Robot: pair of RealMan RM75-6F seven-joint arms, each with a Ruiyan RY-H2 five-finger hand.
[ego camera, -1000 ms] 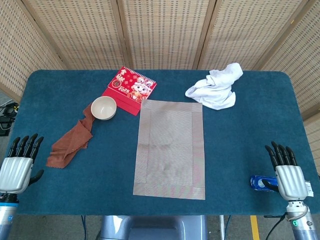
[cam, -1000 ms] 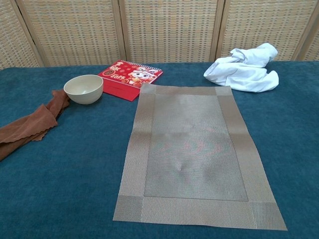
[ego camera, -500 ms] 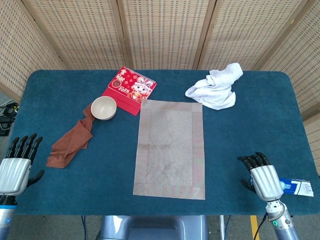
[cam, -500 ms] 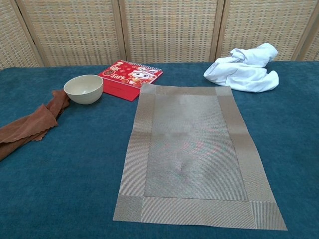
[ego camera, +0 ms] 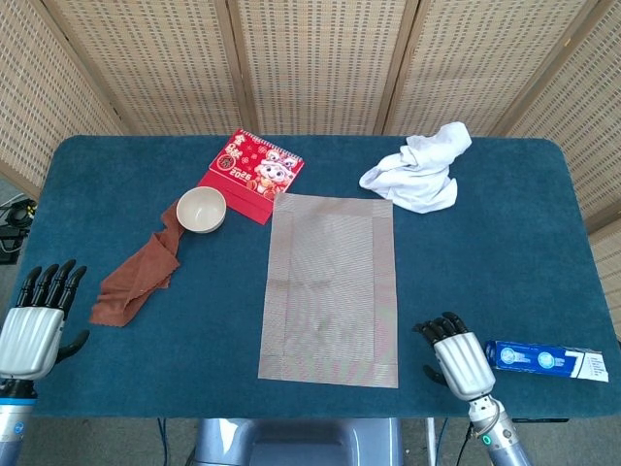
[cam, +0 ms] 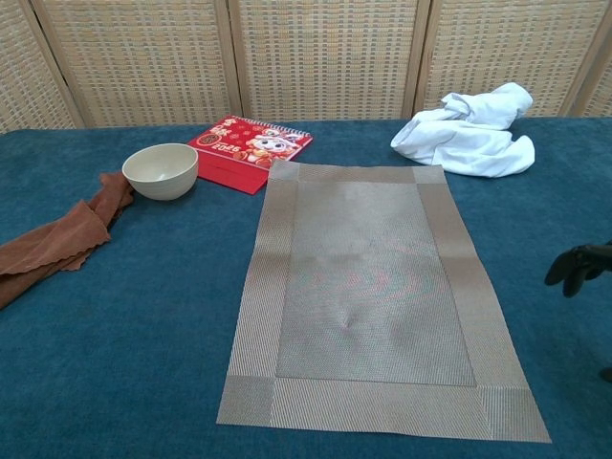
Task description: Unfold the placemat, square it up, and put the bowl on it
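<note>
Lying flat and fully unfolded on the blue table (ego camera: 505, 233), the grey woven placemat (ego camera: 330, 288) stretches lengthwise away from the robot, its edges roughly in line with the table's. The right hand (ego camera: 456, 354) hangs just off the placemat's near right corner, back upward, its dark fingers (ego camera: 439, 326) curled slightly inward and holding nothing. In the chest view only those fingertips (cam: 577, 265) show, at the right edge of the frame, apart from the placemat's right border. A blue toothpaste box (ego camera: 545, 359) lies on the table just outside that hand, on the side away from the placemat, not touching the fingers.

The left hand (ego camera: 37, 322) sits at the near left corner of the table, fingers straight, spread and pointing forward, holding nothing. A crumpled brown cloth (ego camera: 139, 277) lies just beyond and inward of those fingertips, running diagonally up to the cream bowl (ego camera: 201, 210), which stands upright on the table against the cloth's far end. The bowl is well apart from both hands and sits off the placemat, to the left of its far left corner. A red calendar (ego camera: 251, 173) lies beside the bowl and meets the placemat's far left corner. A bunched white cloth (ego camera: 419, 169) rests near the placemat's far right corner.
</note>
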